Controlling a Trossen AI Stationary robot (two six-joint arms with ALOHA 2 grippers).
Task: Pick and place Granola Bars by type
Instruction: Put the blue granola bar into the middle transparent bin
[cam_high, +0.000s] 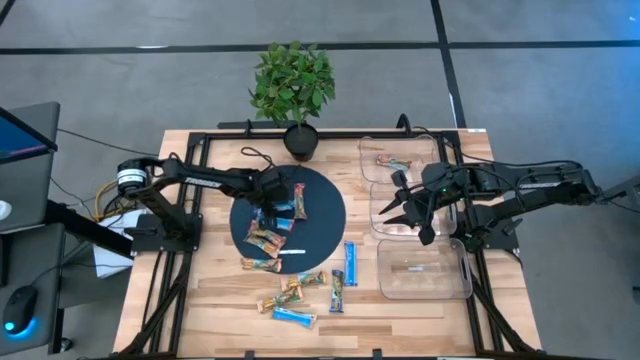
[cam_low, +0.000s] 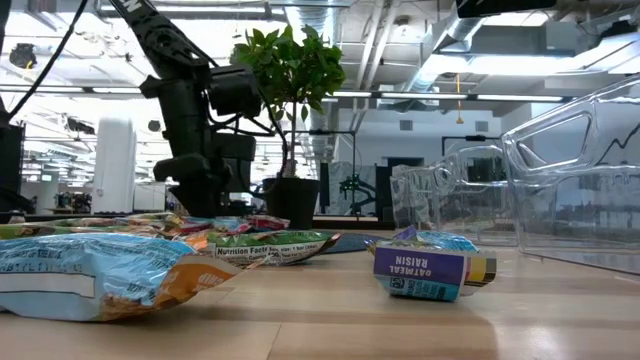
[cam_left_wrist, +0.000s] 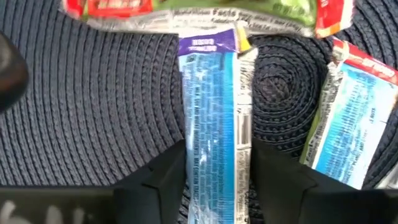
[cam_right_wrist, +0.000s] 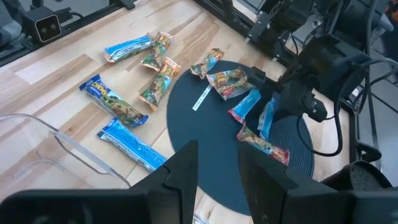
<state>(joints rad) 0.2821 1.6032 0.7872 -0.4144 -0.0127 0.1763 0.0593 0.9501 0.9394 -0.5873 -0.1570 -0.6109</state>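
Granola bars lie scattered on a round dark mat (cam_high: 325, 225) and on the wooden table in front of it, among them blue ones (cam_high: 350, 264) (cam_high: 295, 317) and green-yellow-brown ones (cam_high: 262, 265). My left gripper (cam_left_wrist: 217, 180) points down over the mat's left part, closing on a blue bar (cam_left_wrist: 211, 112) that lies flat on the mat. Next to it lie another blue bar (cam_left_wrist: 348, 118) and, across its far end, a red-and-green bar (cam_left_wrist: 205, 12). My right gripper (cam_right_wrist: 217, 174) hangs open and empty above the clear trays on the right. My left gripper has the blue bar's two long edges (cam_left_wrist: 189, 162) between its two fingers (cam_left_wrist: 165, 180), which come from above, pointing down, and stand across the bar's near half. The bar lies flat on the mat, its far end reaching past the fingers.
Three clear trays (cam_high: 425, 270) stand along the table's right side; the far one (cam_high: 425, 150) holds one bar (cam_high: 392, 162). A potted plant (cam_high: 298, 138) stands at the mat's far edge. A thin white strip (cam_high: 293, 252) lies on the mat's near part.
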